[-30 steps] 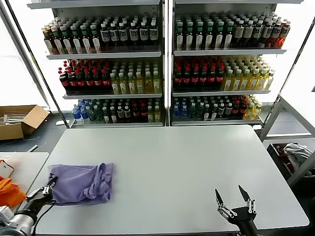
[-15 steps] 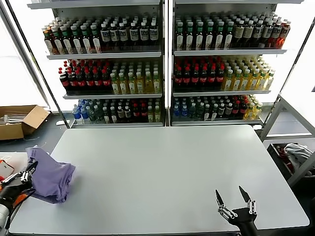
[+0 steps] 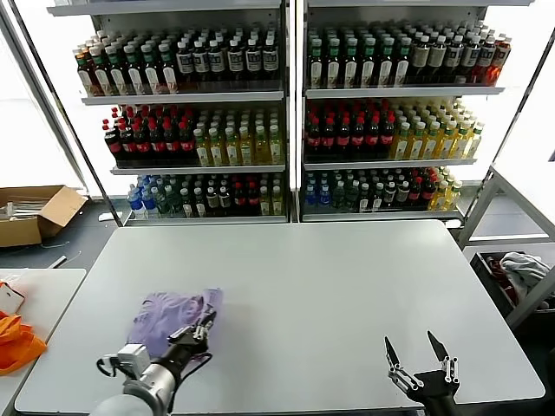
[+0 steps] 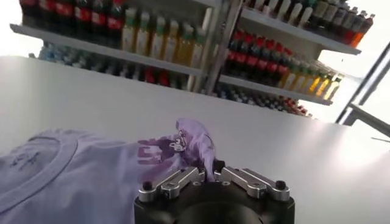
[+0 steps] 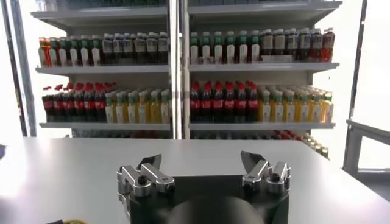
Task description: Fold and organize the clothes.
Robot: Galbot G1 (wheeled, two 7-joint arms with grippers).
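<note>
The lavender T-shirt (image 3: pixel 165 314) lies bunched on the white table (image 3: pixel 329 277), at its front left. In the left wrist view the T-shirt (image 4: pixel 85 179) shows its neckline and part of the dark purple-and-white print (image 4: pixel 163 148). My left gripper (image 3: pixel 201 330) is at the shirt's right edge. Its jaws are shut on a raised fold of the lavender fabric (image 4: pixel 202 146), as the left wrist view shows (image 4: pixel 211 173). My right gripper (image 3: pixel 421 357) is open and empty above the table's front right edge, and it also shows in the right wrist view (image 5: pixel 201 161).
Shelves of bottles (image 3: pixel 286 113) stand behind the table. A bright orange cloth (image 3: pixel 16 340) lies on a low side table at the far left. A cardboard box (image 3: pixel 35 212) is on the floor at the left. A white-and-grey cloth (image 3: pixel 525 265) lies at the right.
My left gripper has swung from the table's left edge to the right with the T-shirt. The shirt now lies farther in on the table. The right arm has barely moved.
</note>
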